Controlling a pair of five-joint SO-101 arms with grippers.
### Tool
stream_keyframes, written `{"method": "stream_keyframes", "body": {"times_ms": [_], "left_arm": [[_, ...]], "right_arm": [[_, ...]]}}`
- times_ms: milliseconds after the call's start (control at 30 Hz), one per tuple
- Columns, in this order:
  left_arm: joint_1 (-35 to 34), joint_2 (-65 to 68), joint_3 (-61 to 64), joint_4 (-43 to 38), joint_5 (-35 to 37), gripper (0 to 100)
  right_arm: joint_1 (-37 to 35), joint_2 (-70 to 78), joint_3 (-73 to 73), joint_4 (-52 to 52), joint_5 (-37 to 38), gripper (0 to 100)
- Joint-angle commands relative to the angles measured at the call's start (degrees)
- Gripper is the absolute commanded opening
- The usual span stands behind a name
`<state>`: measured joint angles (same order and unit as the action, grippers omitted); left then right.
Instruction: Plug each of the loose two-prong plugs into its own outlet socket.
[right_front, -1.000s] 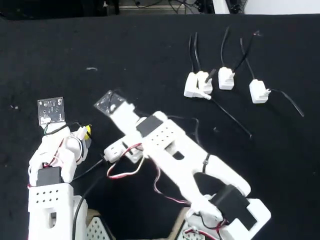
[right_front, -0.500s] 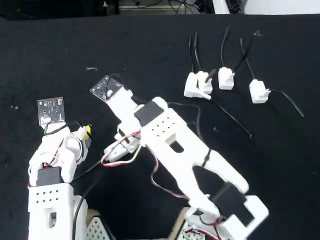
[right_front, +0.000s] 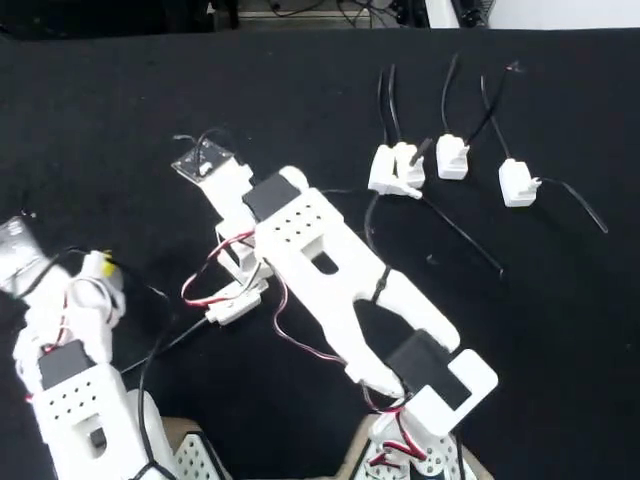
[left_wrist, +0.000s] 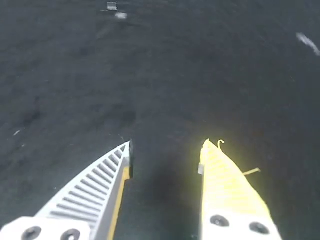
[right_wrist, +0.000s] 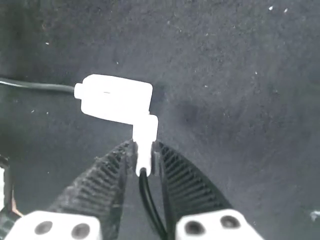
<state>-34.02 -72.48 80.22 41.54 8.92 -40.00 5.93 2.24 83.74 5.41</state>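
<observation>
The right claw is pinched narrow on a white two-prong plug, and the plug's black lead runs back between the ribbed fingers. The far end of the plug butts squarely against the side of a white outlet socket held up off the black desk. The two touch; how deep the prongs sit is hidden. A black cord leaves the socket's other end.

From above, the right arm stretches from the near edge across the middle of the desk. The left arm is tucked at the near left corner. The left claw hangs spread wide, one white finger and one yellow, with bare desk between them.

Well apart, toward the far right, lie more white pieces on black cords: a joined pair, a single piece just beside it and another piece farther right. From here I can't tell plugs from sockets there.
</observation>
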Motion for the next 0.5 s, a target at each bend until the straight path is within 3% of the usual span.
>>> {"method": "stream_keyframes", "body": {"times_ms": [0,167,300,467], "left_arm": [[-3.2,-0.4,-3.3,-1.1,3.7,23],[0.1,-0.4,-3.2,-0.7,3.2,23],[5.1,-0.4,-2.9,-0.5,-1.8,23],[5.7,-0.4,-3.2,-0.5,-2.1,23]], "right_arm": [[1.1,0.0,-5.4,0.8,-0.4,1.1],[1.1,0.0,-5.5,-0.5,-1.5,1.1],[1.0,0.0,-5.1,-0.8,-2.1,1.1],[0.9,-0.1,-0.1,-5.4,-3.3,1.1]]}}
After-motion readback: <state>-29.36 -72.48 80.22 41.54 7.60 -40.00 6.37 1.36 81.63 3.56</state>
